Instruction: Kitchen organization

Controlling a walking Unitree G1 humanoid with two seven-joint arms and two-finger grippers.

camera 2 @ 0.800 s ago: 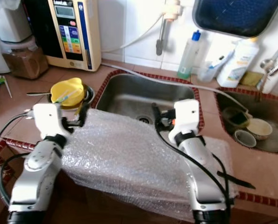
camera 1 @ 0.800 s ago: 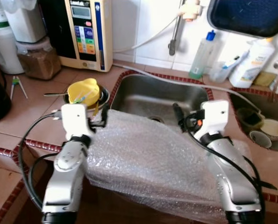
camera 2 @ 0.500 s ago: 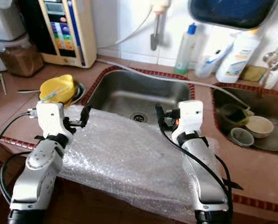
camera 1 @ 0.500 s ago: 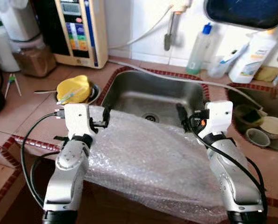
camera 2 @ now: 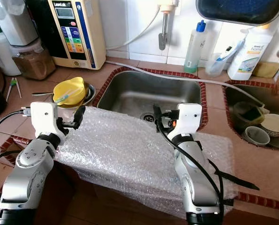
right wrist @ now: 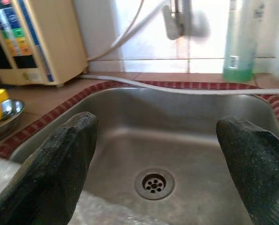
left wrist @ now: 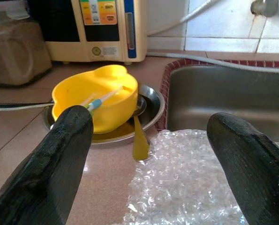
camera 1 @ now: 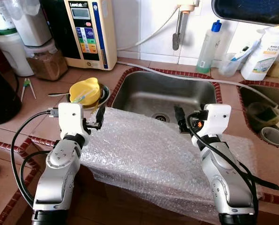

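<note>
Bubble wrap sheet (camera 1: pixel 148 154) lies draped over the counter edge (camera 1: pixel 8 145), its far edge at the sink (camera 1: pixel 165 93) rim. Left gripper (camera 1: pixel 100 117) over the sheet's far-left corner, fingers (left wrist: pixel 59 159) spread wide, nothing between them; whether they touch the wrap is hard to tell. Just past it: yellow bowl (left wrist: pixel 94 96) in a steel dish (left wrist: pixel 151 105). Right gripper (camera 1: pixel 179 119) over the sheet's sink-side edge, fingers (right wrist: pixel 55 164) also wide apart and empty, sink drain (right wrist: pixel 154 183) straight ahead.
</note>
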